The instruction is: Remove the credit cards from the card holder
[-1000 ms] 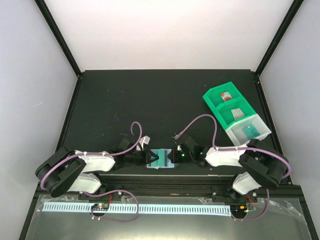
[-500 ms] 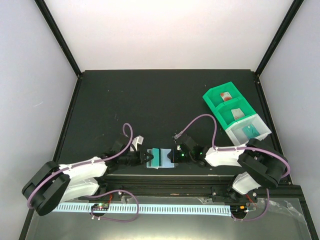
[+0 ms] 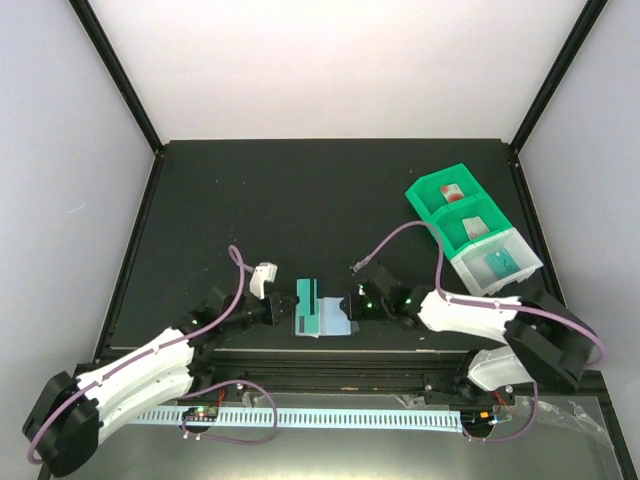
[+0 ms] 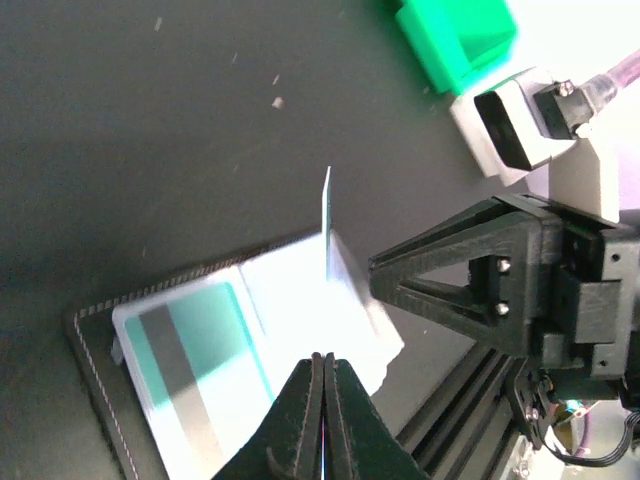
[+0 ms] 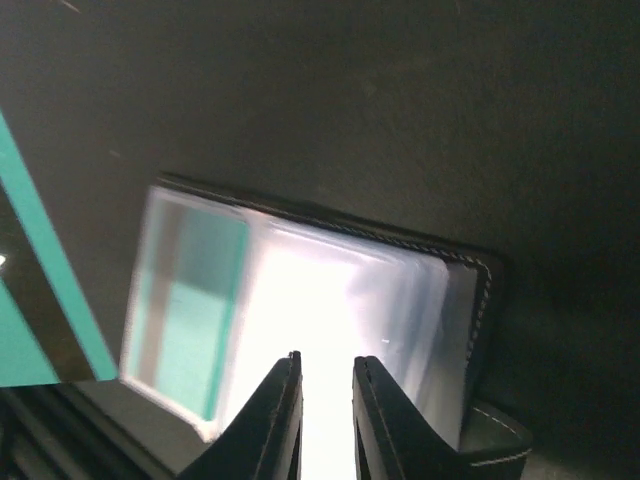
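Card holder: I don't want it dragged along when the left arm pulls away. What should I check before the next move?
1. Left gripper jaws shut on the teal card: ok.
2. That card fully free of the card holder: ok; the top view shows it raised by the holder's left end, and the right wrist view shows its lower edge clear of the holder.
3. Right gripper pinning the holder: cannot tell; its jaws show a narrow gap over the clear pocket.
4. Holder lying open: ok.
5. All cards out: not ok; a second teal card sits in a pocket.
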### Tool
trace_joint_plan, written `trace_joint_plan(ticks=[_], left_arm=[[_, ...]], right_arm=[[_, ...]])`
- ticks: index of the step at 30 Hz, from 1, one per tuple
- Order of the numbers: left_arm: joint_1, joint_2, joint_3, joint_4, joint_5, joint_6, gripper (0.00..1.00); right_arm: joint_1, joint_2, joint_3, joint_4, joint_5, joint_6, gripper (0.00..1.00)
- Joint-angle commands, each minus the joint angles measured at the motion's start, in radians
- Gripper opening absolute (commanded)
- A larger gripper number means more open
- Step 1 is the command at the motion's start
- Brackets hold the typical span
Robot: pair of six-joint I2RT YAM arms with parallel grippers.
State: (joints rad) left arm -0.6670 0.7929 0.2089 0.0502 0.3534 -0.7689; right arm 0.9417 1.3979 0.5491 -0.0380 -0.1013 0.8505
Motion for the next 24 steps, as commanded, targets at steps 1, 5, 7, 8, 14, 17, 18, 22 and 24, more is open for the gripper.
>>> trace_joint_plan(ticks=[1, 5, 7, 8, 14, 17, 18, 22, 24], left_arm=[[-0.003, -0.121, 0.049, -0.005, -0.077, 0.185, 0.01], [-0.016, -0.185, 0.092, 0.007, -0.098, 0.299, 0.02], [-0.032, -0.189, 0.114, 0.013, -0.110, 0.372, 0.02], [-0.049, -0.190, 0.123, 0.023, -0.120, 0.414, 0.02], [-0.169, -0.191, 0.156, 0.080, -0.270, 0.639, 0.02], [-0.198, -0.169, 0.175, 0.085, -0.349, 0.716, 0.02], [-0.203, -0.160, 0.178, 0.090, -0.363, 0.742, 0.02], [-0.231, -0.133, 0.184, 0.133, -0.382, 0.821, 0.02], [-0.245, -0.125, 0.182, 0.156, -0.388, 0.849, 0.02]], right_arm=[[-0.013, -0.130, 0.097, -0.166, 0.086, -0.053, 0.19], [-0.045, -0.210, 0.192, -0.288, 0.056, -0.043, 0.22], [-0.057, -0.242, 0.233, -0.320, 0.008, -0.022, 0.23], [-0.060, -0.255, 0.251, -0.332, -0.011, -0.002, 0.24], [-0.067, -0.312, 0.337, -0.413, -0.035, 0.137, 0.33], [-0.068, -0.381, 0.330, -0.388, -0.024, 0.189, 0.37], [-0.068, -0.403, 0.325, -0.373, -0.022, 0.205, 0.38], [-0.068, -0.462, 0.296, -0.308, -0.040, 0.287, 0.40], [-0.067, -0.470, 0.296, -0.298, -0.054, 0.338, 0.40]])
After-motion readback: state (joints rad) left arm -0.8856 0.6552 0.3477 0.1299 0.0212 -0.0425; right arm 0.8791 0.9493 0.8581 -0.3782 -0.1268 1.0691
